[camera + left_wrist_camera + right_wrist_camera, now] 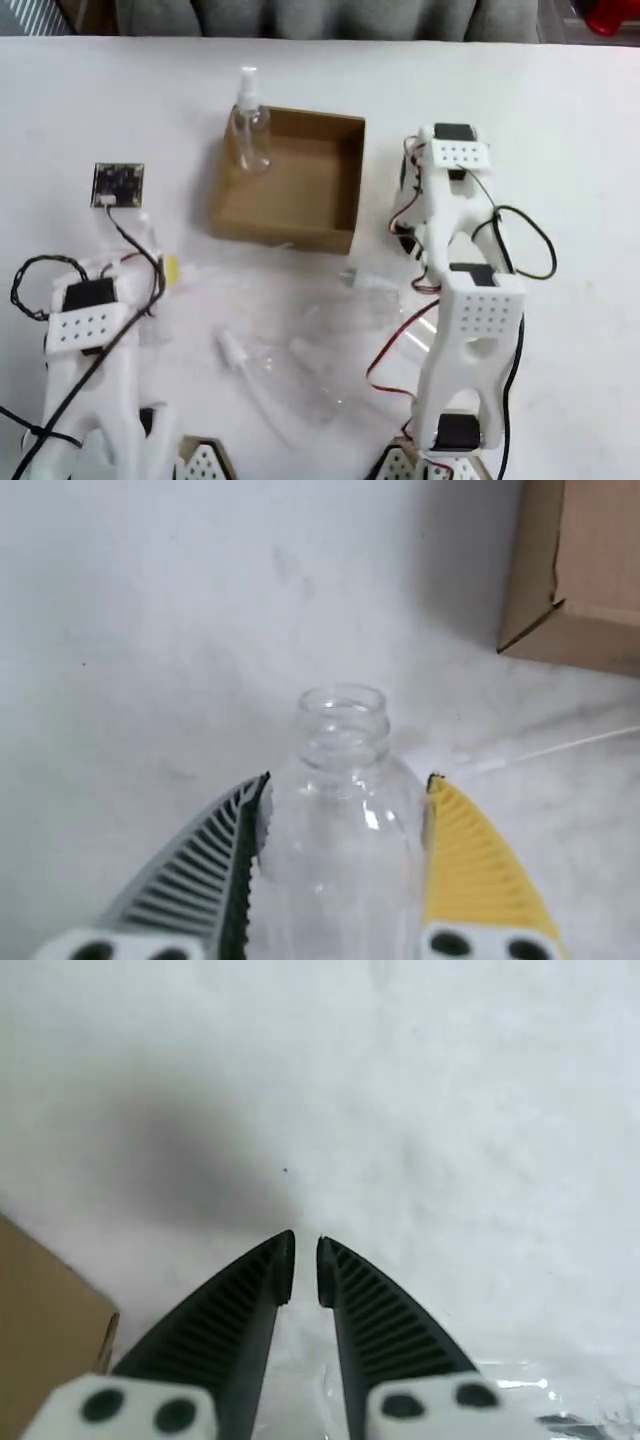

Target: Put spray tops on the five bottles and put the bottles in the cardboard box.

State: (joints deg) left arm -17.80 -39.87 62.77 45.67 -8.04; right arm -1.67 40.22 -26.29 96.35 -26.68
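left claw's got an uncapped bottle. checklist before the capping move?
1. Left claw on the bottle: ok, one finger on each side of its body.
2. Neck bare: ok, no top on it.
3. Right claw loaded: not ok, shut, holding nothing.
4. Spray top available: probably ok, one lies on the table between the arms.
5. Cardboard box has room: ok, one capped bottle stands at its far corner.
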